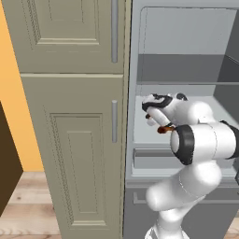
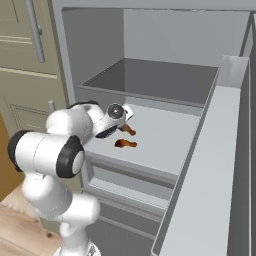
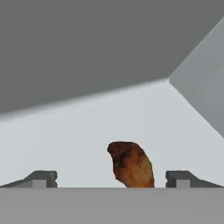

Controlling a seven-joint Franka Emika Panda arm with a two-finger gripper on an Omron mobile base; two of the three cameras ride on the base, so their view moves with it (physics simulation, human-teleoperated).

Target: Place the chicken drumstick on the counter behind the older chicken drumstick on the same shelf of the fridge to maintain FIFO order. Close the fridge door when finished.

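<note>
Pale grey walls of the fridge (image 2: 175, 35) close round my reach, smooth and plain, with the beige panelled cupboard doors (image 1: 70, 140) standing just to the left, each carrying a vertical grey bar handle. Before me lies the shelf (image 2: 165, 135), a wide flat grey-white panel, matt and bare but for the meat. Two chicken drumsticks rest on it: the nearer drumstick (image 2: 125, 144) lies toward the front edge, a small brown-orange lump with a tapering end, and the farther drumstick (image 2: 129, 130) lies just behind it, close to my wrist. In the hand view one drumstick (image 3: 131, 164), rough and browned, rounded at the top, sits on the pale panel between my two dark fingertips (image 3: 41, 178), touching neither.

My pincer (image 3: 111, 183) stands wide apart and grips nothing.

Above the pale panel hangs a darker grey shelf panel (image 2: 150, 75), flat and thin-edged. Below it I see a long pale drawer front (image 1: 149, 158) with a recessed face. On the right, the fridge door (image 2: 210, 175) stands swung open, its grey inner bin rim running toward the camera. A strip of wooden floor (image 1: 28, 205) and an orange wall (image 1: 14, 93) show past the cupboards.
</note>
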